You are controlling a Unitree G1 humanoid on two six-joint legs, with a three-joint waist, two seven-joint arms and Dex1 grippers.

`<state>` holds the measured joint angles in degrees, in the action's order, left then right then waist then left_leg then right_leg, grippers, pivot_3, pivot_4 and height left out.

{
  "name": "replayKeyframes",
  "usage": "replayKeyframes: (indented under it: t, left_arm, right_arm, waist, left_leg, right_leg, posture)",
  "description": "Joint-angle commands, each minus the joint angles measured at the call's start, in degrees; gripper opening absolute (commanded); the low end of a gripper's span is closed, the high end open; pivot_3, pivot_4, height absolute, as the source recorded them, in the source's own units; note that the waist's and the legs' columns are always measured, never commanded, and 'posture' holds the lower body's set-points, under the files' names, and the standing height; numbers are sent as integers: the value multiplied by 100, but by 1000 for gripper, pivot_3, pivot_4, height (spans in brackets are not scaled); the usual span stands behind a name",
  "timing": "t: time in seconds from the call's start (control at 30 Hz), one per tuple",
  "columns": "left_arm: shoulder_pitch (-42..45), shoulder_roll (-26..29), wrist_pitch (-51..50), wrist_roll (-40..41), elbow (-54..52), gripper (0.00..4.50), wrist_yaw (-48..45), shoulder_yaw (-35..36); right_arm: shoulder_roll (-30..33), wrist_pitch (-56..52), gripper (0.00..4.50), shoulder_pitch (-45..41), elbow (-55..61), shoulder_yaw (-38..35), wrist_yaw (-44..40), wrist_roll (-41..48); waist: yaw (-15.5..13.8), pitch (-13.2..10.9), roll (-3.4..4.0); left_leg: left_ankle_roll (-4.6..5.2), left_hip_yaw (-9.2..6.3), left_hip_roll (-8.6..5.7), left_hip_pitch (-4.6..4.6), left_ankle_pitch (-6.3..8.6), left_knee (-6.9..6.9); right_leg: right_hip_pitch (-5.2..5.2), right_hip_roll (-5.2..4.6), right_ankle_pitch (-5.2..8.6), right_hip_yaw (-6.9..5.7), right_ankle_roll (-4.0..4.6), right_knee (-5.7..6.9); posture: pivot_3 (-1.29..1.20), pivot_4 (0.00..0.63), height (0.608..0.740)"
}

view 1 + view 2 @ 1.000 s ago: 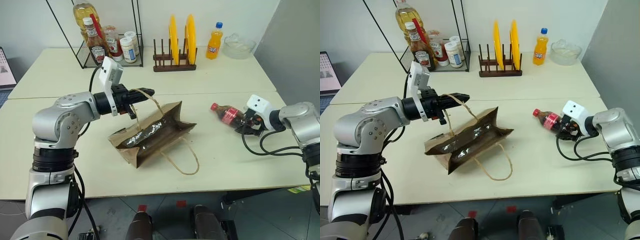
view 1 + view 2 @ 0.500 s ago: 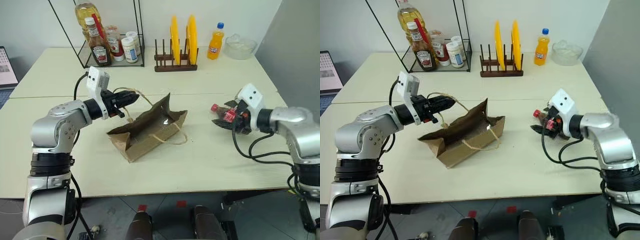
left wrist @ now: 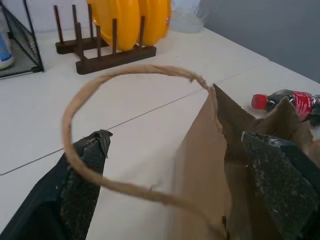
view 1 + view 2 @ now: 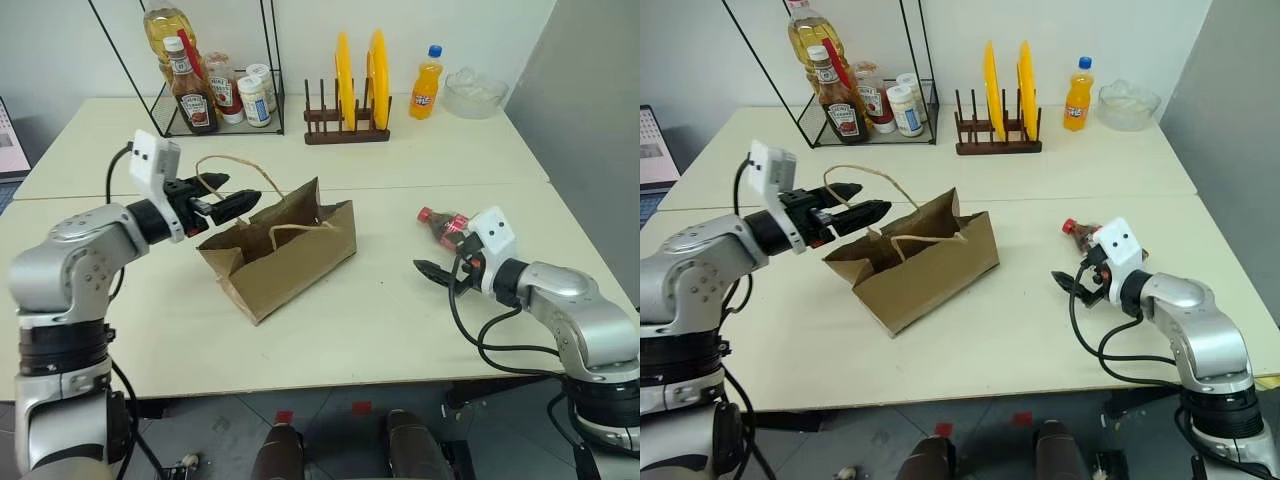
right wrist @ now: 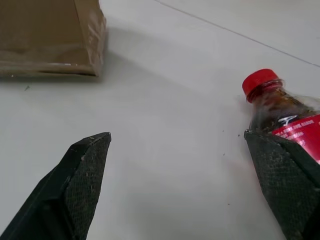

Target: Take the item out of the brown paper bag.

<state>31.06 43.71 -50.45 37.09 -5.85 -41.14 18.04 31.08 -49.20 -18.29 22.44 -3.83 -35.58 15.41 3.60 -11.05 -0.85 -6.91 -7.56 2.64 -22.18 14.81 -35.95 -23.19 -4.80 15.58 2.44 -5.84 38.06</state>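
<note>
The brown paper bag (image 4: 285,255) rests creased on the table's middle, with one tan cord handle (image 3: 125,75) arching up at its mouth. My left gripper (image 4: 240,188) hovers level at that mouth, open. The cord loop passes between its fingers (image 3: 82,170) and lies against one pad. The item, a cola bottle (image 4: 443,222) with a red cap, lies on its side on the table to the right, outside the bag. My right gripper (image 4: 435,268) stands open just in front of it, one finger (image 5: 285,175) beside the bottle's shoulder (image 5: 280,110), gripping nothing.
At the back stand a wire rack (image 4: 215,95) with sauce and oil bottles, a wooden rack with yellow plates (image 4: 350,95), an orange soda bottle (image 4: 427,85) and a glass bowl (image 4: 476,93). A laptop (image 4: 10,135) shows at the left edge.
My left gripper has opened, letting go of the cord handle, and drawn away to the left; the bag has settled on the table. My right gripper has pulled back from the bottle, which stays lying there.
</note>
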Motion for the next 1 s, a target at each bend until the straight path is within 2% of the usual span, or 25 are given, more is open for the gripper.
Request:
replayKeyframes:
  t: [0.03,0.13,0.23,0.4,0.5,0.67,0.8,1.0]
  left_arm:
    - [-400,220,-411,470,-824,4478,136,670]
    - [-912,257,-584,640,-1204,4478,320,1172]
    - [-1568,102,-320,381,-1558,4478,672,1460]
    - [-2755,-676,551,-397,-2167,4478,1534,1584]
    - [-3532,-1177,1099,-834,-2385,4478,1805,1379]
    - [-4684,-1981,1791,-1513,-2823,4478,2149,518]
    - [-4964,-2648,1997,-1849,-3047,4478,2586,-290]
    - [-5073,-3037,2137,-2381,-3024,4478,3010,-1089]
  right_arm:
    - [-202,67,4500,263,528,-168,246,206]
    - [-496,185,4500,629,783,-188,496,290]
    - [-916,518,4500,996,944,-253,920,180]
    - [-1290,1306,4500,1639,1050,-150,1581,-329]
    - [-1356,1680,4500,1953,996,-70,1777,-547]
    - [-1549,1886,4500,2423,1140,-31,2055,-686]
    - [-1733,1897,4500,2749,1348,98,2230,-760]
    - [-1982,1875,4500,2949,1505,87,2562,-830]
  waist:
    - [-9,0,0]
    - [-21,0,0]
    - [-26,1,-1]
    - [-49,10,-7]
    - [-54,15,-11]
    - [-70,26,-18]
    - [-139,32,-23]
    - [-165,42,-19]
  left_leg:
    - [1,0,0,0,1,0]
    - [4,-1,0,-1,2,2]
    - [10,0,0,2,6,1]
    - [12,4,1,7,7,1]
    - [12,9,1,12,7,4]
    - [14,16,1,18,9,4]
    - [14,15,1,17,9,0]
    - [15,17,1,20,9,1]
  right_leg:
    - [0,0,0,1,0,-1]
    - [0,0,0,0,0,-1]
    - [1,0,0,1,0,0]
    - [4,0,0,6,0,-2]
    - [6,0,0,9,1,-4]
    - [12,0,1,17,2,-8]
    - [14,0,1,16,3,-8]
    - [14,0,4,17,7,-9]
  posture:
    - [0,150,740]
    - [0,150,740]
    - [0,150,740]
    - [0,150,740]
    - [0,150,740]
    - [0,150,740]
    - [0,150,740]
    - [0,150,740]
